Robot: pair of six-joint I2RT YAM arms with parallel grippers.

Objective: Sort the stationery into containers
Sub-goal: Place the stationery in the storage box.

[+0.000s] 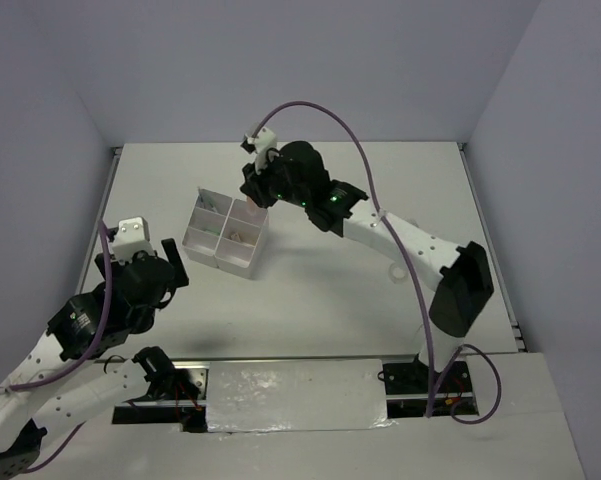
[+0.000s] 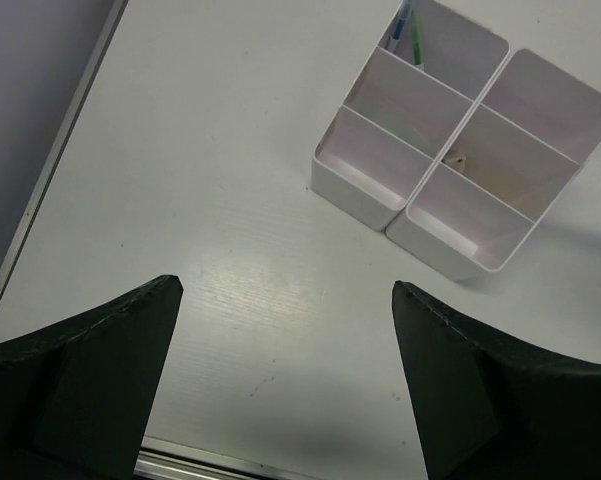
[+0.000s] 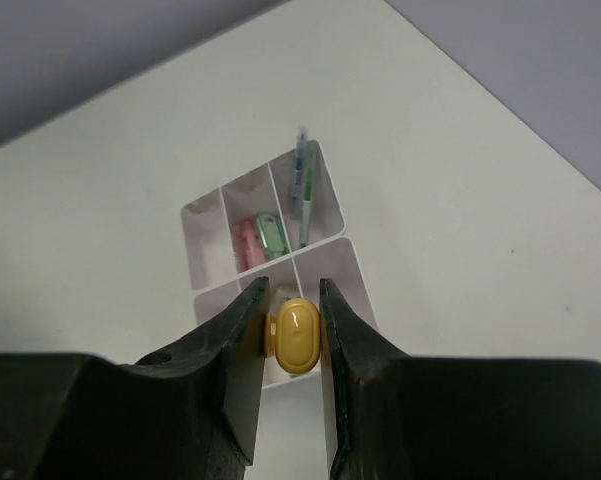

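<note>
**Top view:** The right arm stretches from its base at 5 o'clock across the white table [image 1: 330, 300]. Its right gripper [image 1: 252, 196] hangs over the 1 o'clock corner of the divided plastic box [image 1: 225, 235]. The left gripper [image 1: 173, 268] hovers high at the box's 8 o'clock, apart from it.

**Left wrist view:** The left gripper [image 2: 287, 290] has its jaws spread wide above the tabletop. The box [image 2: 355, 195] lies at 1 o'clock, with thin pens [image 2: 408, 28] in its far compartment and a small tan piece [image 2: 458, 158] in a middle one.

**Right wrist view:** The right gripper [image 3: 292, 310] is clenched on a yellow marker [image 3: 298, 340], held above the box's [image 3: 332, 205] near half. A pink marker [image 3: 248, 245] and a green marker [image 3: 271, 235] lie side by side in one compartment at 11 o'clock. The pens [image 3: 302, 185] stand in the next compartment, at 12 o'clock.
</note>
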